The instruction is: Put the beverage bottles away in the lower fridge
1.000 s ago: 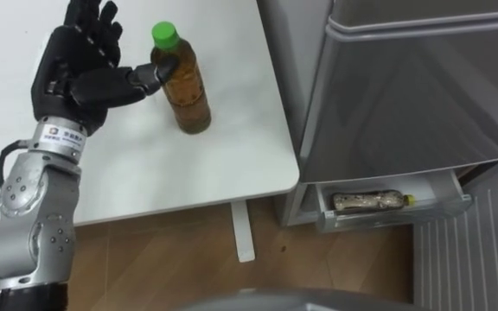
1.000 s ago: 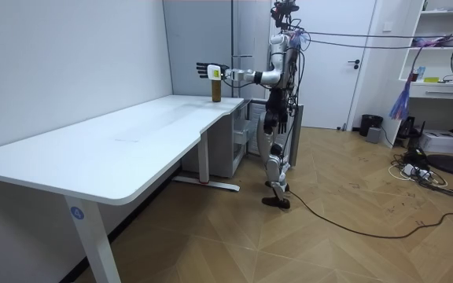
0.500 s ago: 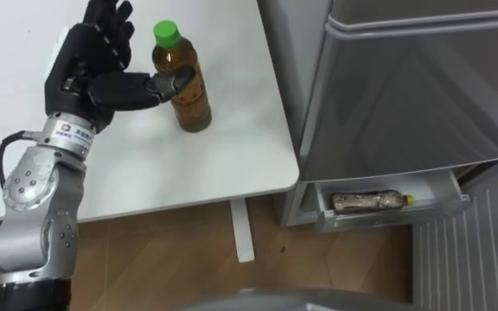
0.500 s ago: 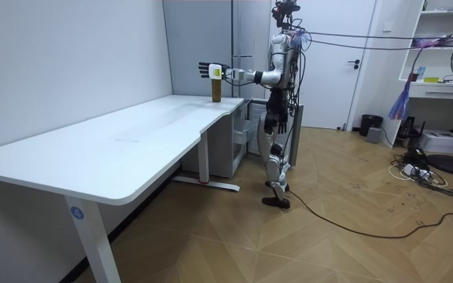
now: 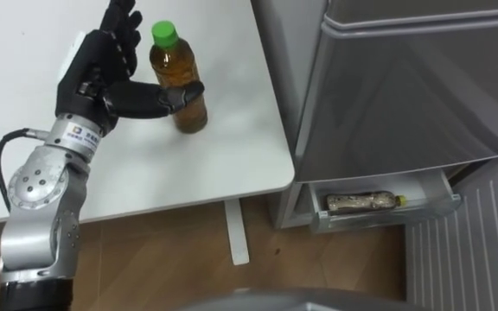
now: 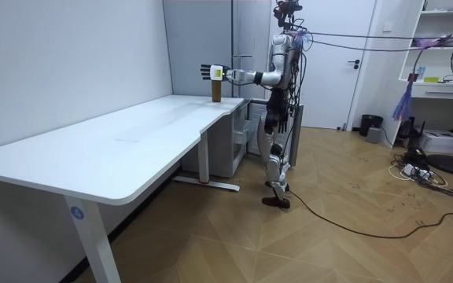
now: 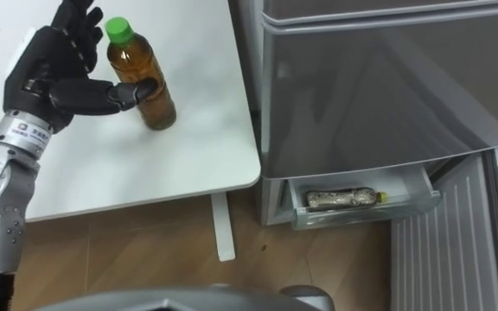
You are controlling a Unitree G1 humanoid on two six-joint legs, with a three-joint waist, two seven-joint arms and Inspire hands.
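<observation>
Your left hand (image 5: 93, 82) has just moved in around the green-capped amber plastic bottle (image 5: 175, 69), fingers still straight, so close now.

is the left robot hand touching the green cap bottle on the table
Not touching yet. In the left eye view the left robot hand holds its thumb in front of the bottle with a gap still between them, fingers straight behind it.

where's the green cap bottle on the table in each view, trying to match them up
Left eye view: the bottle stands upper centre-left, near the white table's right edge.
Right eye view: bottle at upper left, same table edge.
Room view: bottle small, on the table's far end, above centre.
Shared landmark: the left hand right beside it, thumb across its front.
</observation>
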